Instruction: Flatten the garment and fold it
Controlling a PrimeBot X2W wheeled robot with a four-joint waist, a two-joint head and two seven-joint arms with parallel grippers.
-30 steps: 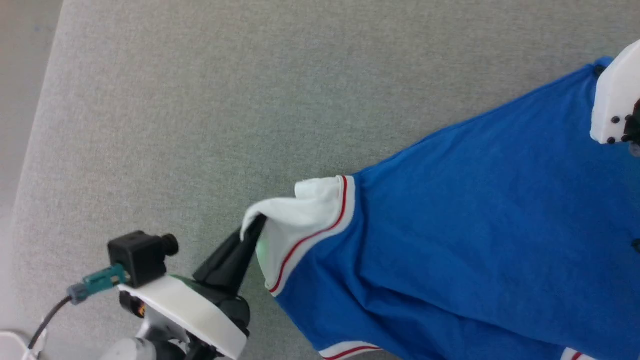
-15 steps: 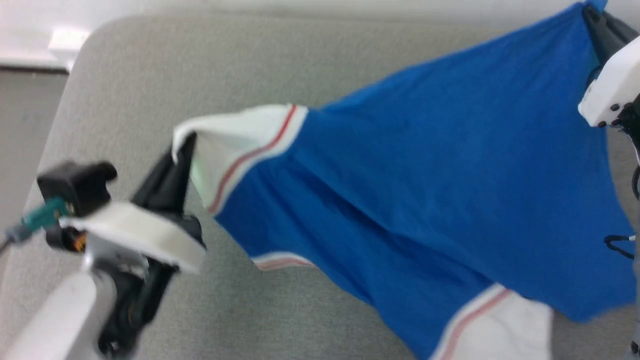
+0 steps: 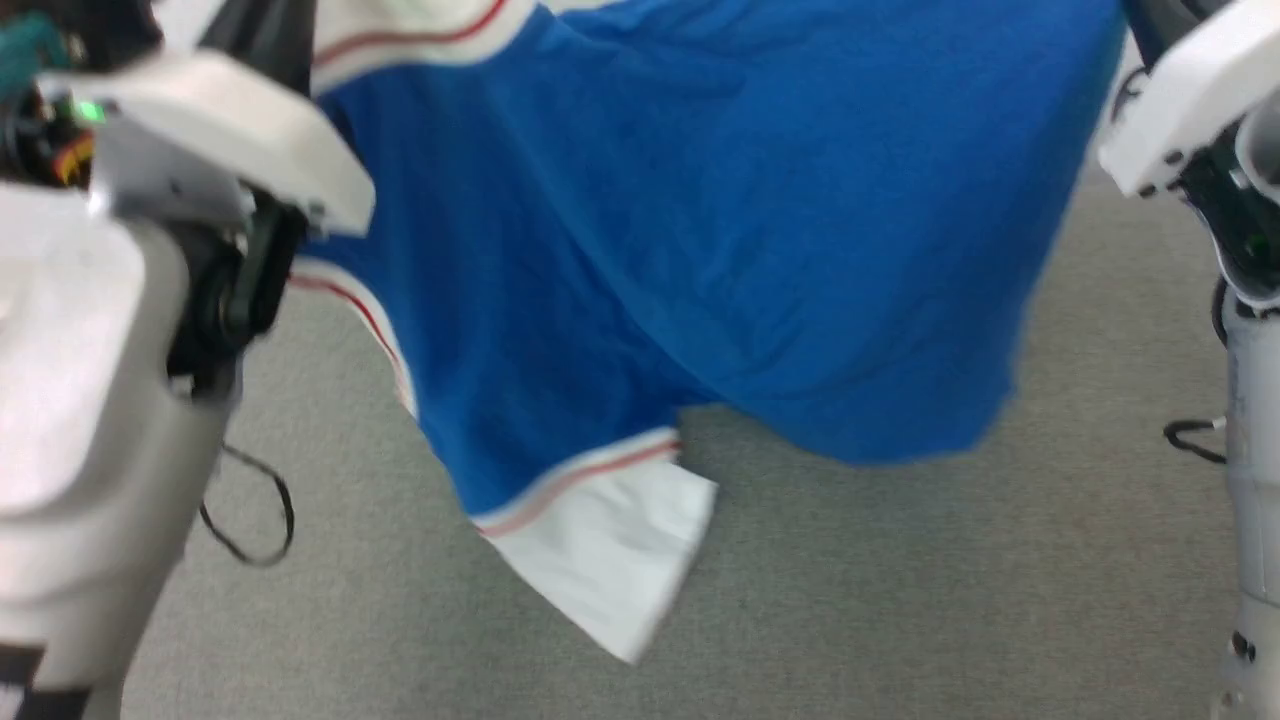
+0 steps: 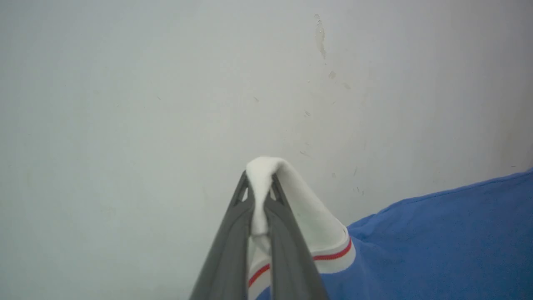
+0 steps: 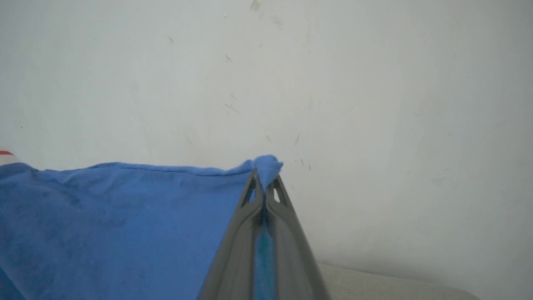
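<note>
Head view has the garment [image 3: 700, 230] hanging as a blue sheet, stretched from the left arm at the upper left to the right arm at the upper right, above the grey worktop [image 3: 900, 600]. A white sleeve [image 3: 610, 550] with a red stripe dangles from its lower edge near the middle. It is blurred, and I cannot tell whether its tip touches the worktop.

Left wrist view shows the left gripper [image 4: 259, 185] clenched on the other sleeve. White cloth is squeezed between the fingers and bulges past their tips, with a pale wall [image 4: 125, 104] behind. In the right wrist view the right gripper [image 5: 263, 183] is pinched tight on a blue corner of the garment, and a small tuft pokes out beyond the tips. The blue cloth spreads away to the left of that view.

A second ago most of the garment lay on the worktop, with the left gripper already holding the sleeve low. Half a second ago it was partly raised. Now both ends are up and the cloth sags between them. The whole scene has shifted too, so the head camera has moved.
</note>
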